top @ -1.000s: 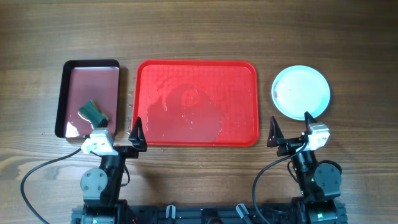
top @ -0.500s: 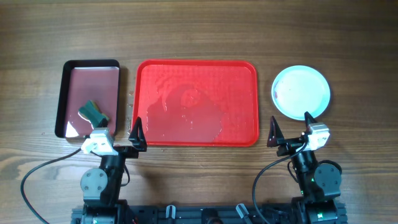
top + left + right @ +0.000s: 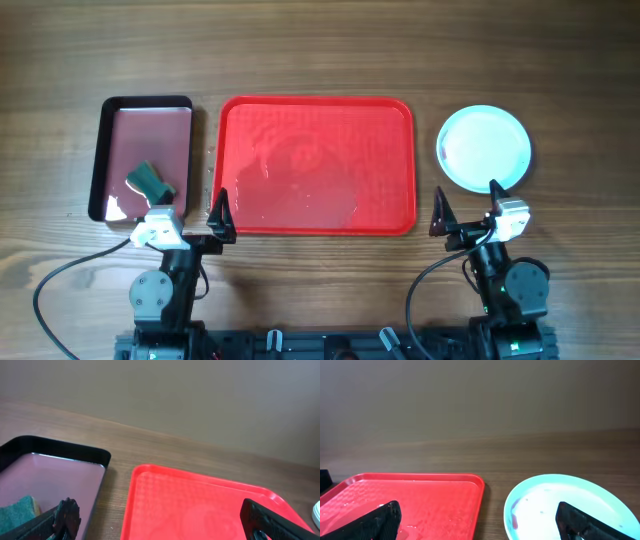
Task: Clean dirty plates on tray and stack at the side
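The red tray lies in the middle of the table with a wet sheen and no plate on it. It also shows in the left wrist view and the right wrist view. The pale mint plates sit in one stack right of the tray; the top one has a small reddish smear near its left rim. My left gripper is open and empty at the tray's near left corner. My right gripper is open and empty just in front of the plates.
A black-rimmed tray with a maroon floor stands left of the red tray and holds a green sponge. Both arm bases sit at the table's near edge.
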You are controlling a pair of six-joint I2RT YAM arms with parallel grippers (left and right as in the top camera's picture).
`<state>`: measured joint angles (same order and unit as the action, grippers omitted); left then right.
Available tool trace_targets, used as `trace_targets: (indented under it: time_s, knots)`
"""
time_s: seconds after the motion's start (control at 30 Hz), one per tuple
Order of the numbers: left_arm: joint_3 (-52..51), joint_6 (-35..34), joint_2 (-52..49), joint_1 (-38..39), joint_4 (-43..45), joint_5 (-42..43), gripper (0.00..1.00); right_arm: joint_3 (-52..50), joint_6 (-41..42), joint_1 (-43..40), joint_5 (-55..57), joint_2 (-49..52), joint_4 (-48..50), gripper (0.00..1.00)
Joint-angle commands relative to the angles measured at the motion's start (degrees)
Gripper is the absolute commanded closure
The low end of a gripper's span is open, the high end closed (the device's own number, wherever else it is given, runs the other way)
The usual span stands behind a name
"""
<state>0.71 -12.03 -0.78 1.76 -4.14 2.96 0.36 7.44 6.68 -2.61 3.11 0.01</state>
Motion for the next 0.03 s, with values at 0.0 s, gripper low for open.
trace_targets:
  time_s: [0.0]
  knots:
    - [-0.39, 1.33, 0.61, -0.33, -0.02, 0.85, 0.00, -0.07, 0.48, -0.17, -0.92, -0.20, 0.11, 0.00]
